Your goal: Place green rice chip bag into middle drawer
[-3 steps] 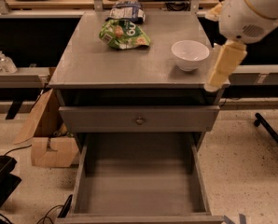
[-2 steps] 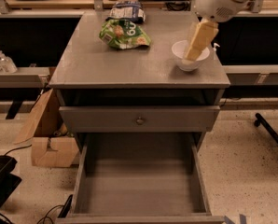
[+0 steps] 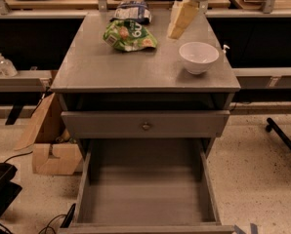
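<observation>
The green rice chip bag [image 3: 130, 35] lies crinkled on the grey cabinet top [image 3: 111, 72], at the back left of centre. My gripper [image 3: 175, 32] hangs above the top just to the right of the bag, apart from it, with the arm coming in from the top edge. It holds nothing that I can see. The middle drawer [image 3: 145, 194] is pulled wide open at the bottom of the view. Its plain grey floor is bare.
A white bowl [image 3: 198, 56] stands on the top at the right. A blue-and-white snack bag [image 3: 132, 11] lies behind the green bag. A shallower drawer front with a brass knob [image 3: 146, 126] sits above the open drawer. A cardboard box [image 3: 50, 150] stands on the floor at the left.
My gripper has moved left and back, from the cabinet's right front edge, over the bowl, to just right of the green bag. The bags, bowl and drawer have not moved.
</observation>
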`<state>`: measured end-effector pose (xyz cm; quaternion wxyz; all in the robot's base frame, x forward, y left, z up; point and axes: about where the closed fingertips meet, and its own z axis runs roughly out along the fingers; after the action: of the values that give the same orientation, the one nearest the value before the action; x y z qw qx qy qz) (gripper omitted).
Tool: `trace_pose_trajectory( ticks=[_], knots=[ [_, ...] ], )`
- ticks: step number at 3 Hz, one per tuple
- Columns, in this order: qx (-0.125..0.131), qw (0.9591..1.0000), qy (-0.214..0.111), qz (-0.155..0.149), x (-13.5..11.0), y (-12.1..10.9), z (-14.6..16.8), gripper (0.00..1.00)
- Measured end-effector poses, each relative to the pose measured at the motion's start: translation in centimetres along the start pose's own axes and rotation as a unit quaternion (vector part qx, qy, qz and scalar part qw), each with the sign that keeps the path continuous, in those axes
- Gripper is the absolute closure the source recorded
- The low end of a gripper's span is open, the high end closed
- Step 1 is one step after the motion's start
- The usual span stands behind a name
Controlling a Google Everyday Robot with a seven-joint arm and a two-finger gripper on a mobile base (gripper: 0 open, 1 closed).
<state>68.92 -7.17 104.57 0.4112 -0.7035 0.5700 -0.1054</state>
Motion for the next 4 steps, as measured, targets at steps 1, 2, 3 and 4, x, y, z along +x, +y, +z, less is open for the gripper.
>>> trace_pose_trajectory(
  ticks=[1,2,3,4],
  knots=[
    [-0.008,0.9997,0.003,-0.021,0.5,-1.8,4.1,0.0],
    [-0.012,0.9993,0.004,-0.034,0.8,-4.2,8.6,0.0],
    [-0.011,0.9991,-0.001,-0.041,0.5,-5.8,12.5,0.0],
    [-0.014,0.999,0.002,-0.044,0.4,-6.4,16.2,0.0]
  ],
)
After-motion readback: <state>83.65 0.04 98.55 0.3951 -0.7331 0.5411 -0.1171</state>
